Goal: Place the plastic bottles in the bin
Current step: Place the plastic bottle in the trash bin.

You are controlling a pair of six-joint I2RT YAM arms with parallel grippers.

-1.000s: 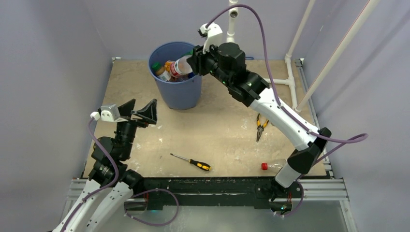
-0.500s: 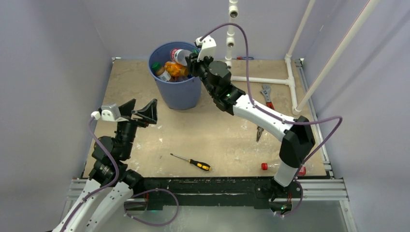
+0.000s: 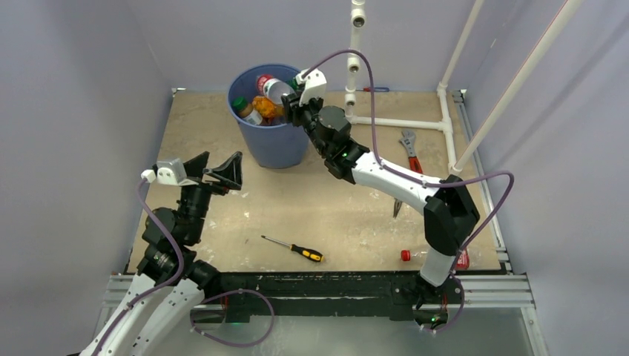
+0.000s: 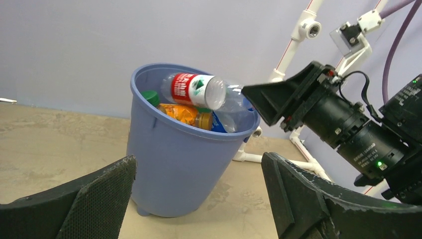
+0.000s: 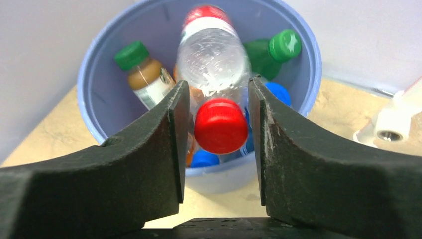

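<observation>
The round blue bin (image 3: 278,148) stands at the back of the table with several plastic bottles inside. My right gripper (image 3: 293,100) reaches over its right rim, opening around a clear bottle with a red label (image 3: 273,89). In the right wrist view the bottle's shoulder (image 5: 214,59) sits between the fingertips, and its red cap (image 5: 220,125) has small gaps either side. The bottle lies level above the others (image 4: 194,89). Another clear red-capped bottle (image 3: 415,255) lies at the near edge, partly behind the right arm. My left gripper (image 3: 221,169) stands open and empty, left of the bin (image 4: 174,164).
A yellow-and-black screwdriver (image 3: 294,248) lies near the front centre. Pliers (image 3: 400,194) and a red-handled wrench (image 3: 409,148) lie to the right. A white pipe frame (image 3: 400,122) runs along the back right. Grey walls close in the table.
My right arm has come lower at the bin's right rim, its gripper now opening around the red-labelled bottle. The left arm has not moved.
</observation>
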